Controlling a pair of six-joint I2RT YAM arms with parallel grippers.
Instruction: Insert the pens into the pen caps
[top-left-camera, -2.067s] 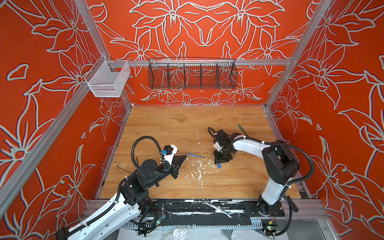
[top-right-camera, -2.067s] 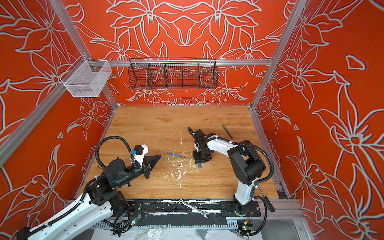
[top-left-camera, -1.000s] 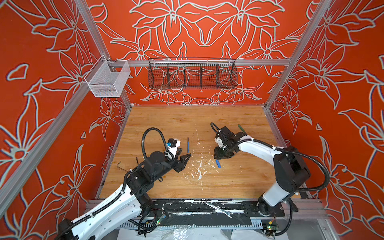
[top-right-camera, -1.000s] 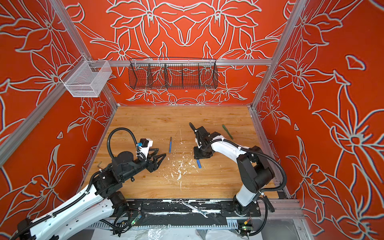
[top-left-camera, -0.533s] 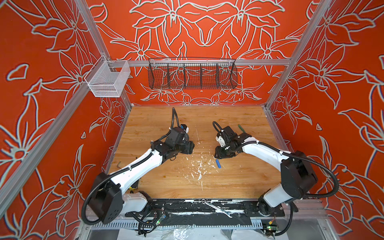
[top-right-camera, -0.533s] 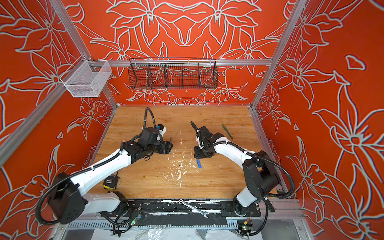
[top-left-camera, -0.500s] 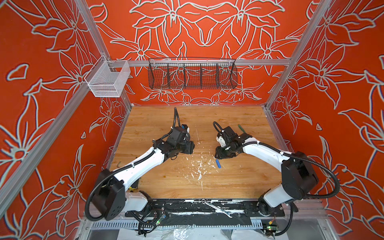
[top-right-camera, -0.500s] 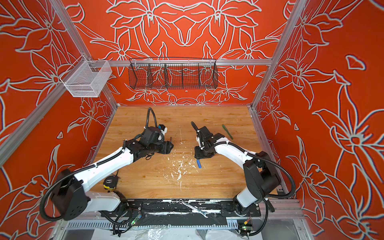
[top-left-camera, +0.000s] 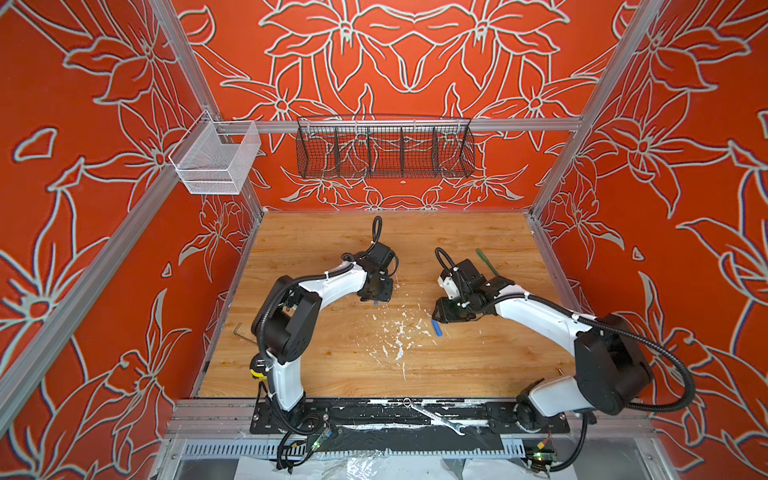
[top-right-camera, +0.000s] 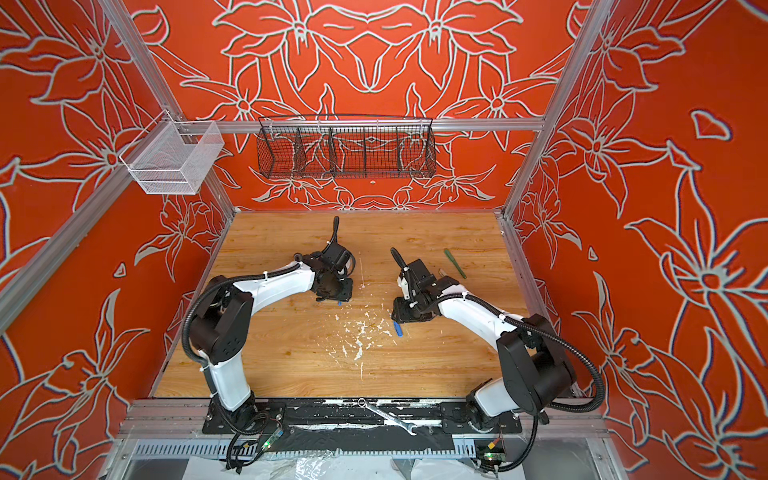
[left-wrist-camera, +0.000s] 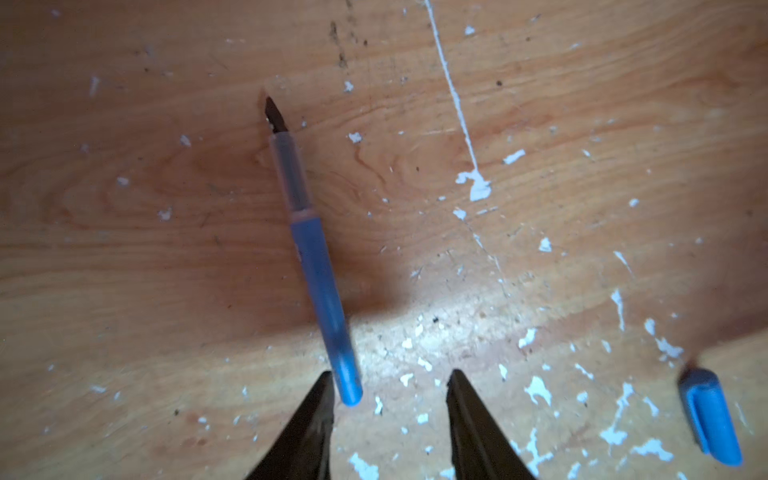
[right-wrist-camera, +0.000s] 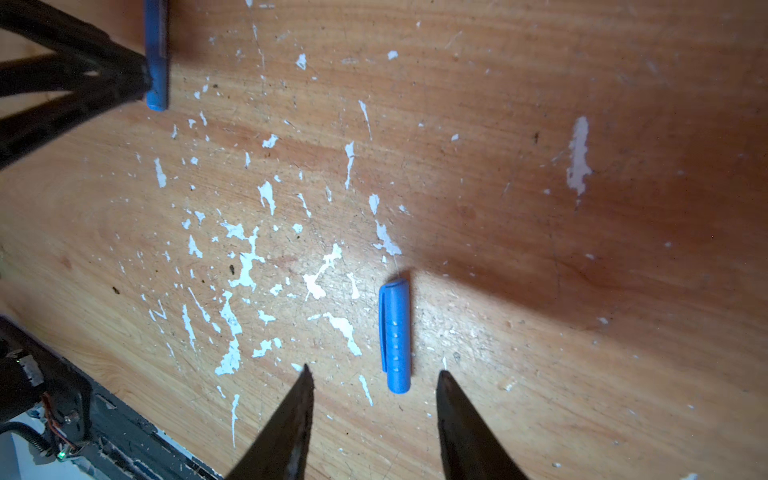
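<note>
Blue pen (left-wrist-camera: 316, 257): flat on the wooden table (left-wrist-camera: 124, 249), left of centre, blunt end just inside one jaw of the left gripper (left-wrist-camera: 390, 378), jaws apart, nothing held. Blue cap (right-wrist-camera: 395, 336): right of centre, just ahead of the right gripper (right-wrist-camera: 374, 374), jaws likewise apart and empty. Off-centre on the pen, so a real risk of nudging or rolling that smooth round barrel away on closing, or of pinching only the very end and tipping the dark pointed tip down. Slick plastic all round, stubby cap with a side clip, hard flat board flecked with white chips (right-wrist-camera: 245, 262), easy to skid on.
</note>
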